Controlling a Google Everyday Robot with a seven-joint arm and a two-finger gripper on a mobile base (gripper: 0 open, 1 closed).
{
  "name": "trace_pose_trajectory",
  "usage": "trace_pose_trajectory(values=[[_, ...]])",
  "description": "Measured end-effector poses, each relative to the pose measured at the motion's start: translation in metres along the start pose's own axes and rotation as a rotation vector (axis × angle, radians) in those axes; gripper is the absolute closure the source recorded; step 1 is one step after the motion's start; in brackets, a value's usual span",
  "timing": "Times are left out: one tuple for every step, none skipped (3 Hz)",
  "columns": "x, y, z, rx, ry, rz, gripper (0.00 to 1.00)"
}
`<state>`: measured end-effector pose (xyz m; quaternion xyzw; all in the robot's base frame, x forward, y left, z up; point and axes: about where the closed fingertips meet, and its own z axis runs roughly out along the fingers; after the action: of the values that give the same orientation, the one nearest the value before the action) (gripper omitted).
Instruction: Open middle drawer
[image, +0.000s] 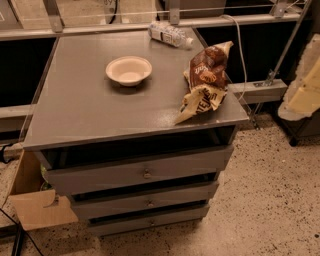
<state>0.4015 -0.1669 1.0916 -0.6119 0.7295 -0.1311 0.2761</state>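
Slowly we should bring the gripper (303, 87) (at 2 o'clock, can't tell if it's clenched) to the middle drawer (110, 206) knob (150, 203) at 6 o'clock, then pull straight w/ care.

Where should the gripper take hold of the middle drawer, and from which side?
Grip the small round knob centred on the middle drawer, coming straight in from the front: it is the only part that sticks out, and the top drawer overhangs from above. The gripper is at the right edge of the view, away from the cabinet.
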Motion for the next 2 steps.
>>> trace_pose_trajectory(values=[[0.0000, 0.0000, 0.0000, 0.000, 0.000, 0.000, 0.00], [0.0000, 0.0000, 0.0000, 0.000, 0.000, 0.000, 0.00]])
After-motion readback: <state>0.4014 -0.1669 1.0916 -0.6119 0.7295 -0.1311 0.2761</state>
